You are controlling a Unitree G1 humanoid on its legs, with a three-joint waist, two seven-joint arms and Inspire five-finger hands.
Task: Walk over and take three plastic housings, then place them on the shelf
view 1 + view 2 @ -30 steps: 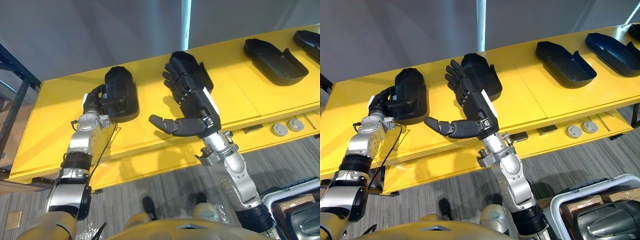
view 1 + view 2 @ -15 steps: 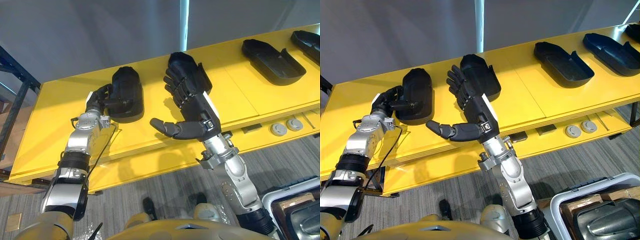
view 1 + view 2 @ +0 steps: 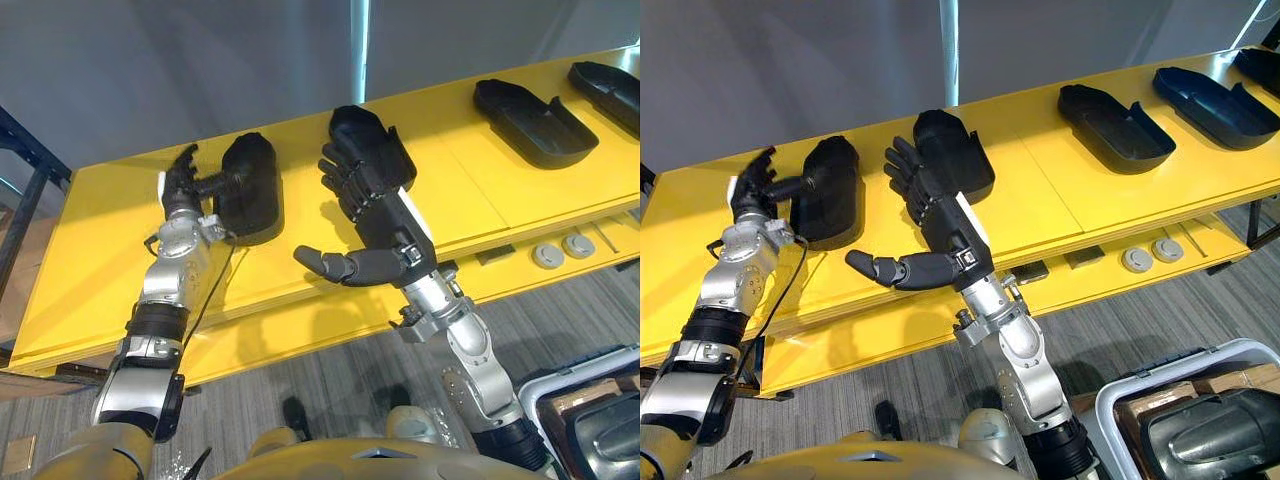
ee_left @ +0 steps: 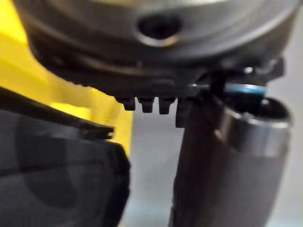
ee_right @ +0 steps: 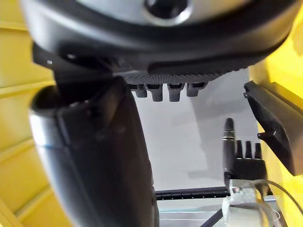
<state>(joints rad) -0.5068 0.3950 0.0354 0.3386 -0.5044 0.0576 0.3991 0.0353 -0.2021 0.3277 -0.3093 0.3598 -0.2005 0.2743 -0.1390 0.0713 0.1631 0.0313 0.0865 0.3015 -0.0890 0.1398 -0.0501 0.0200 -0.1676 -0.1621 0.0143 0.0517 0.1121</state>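
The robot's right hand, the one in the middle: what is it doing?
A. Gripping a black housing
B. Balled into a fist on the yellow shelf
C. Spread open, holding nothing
C: the right hand has straight, spread fingers with the thumb out to the side. It is empty, in front of a black housing that lies on the yellow shelf.

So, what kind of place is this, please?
Probably a workshop or small factory area: identical black plastic housings lie in a row on a long yellow shelf, and a storage bin stands on the carpeted floor.
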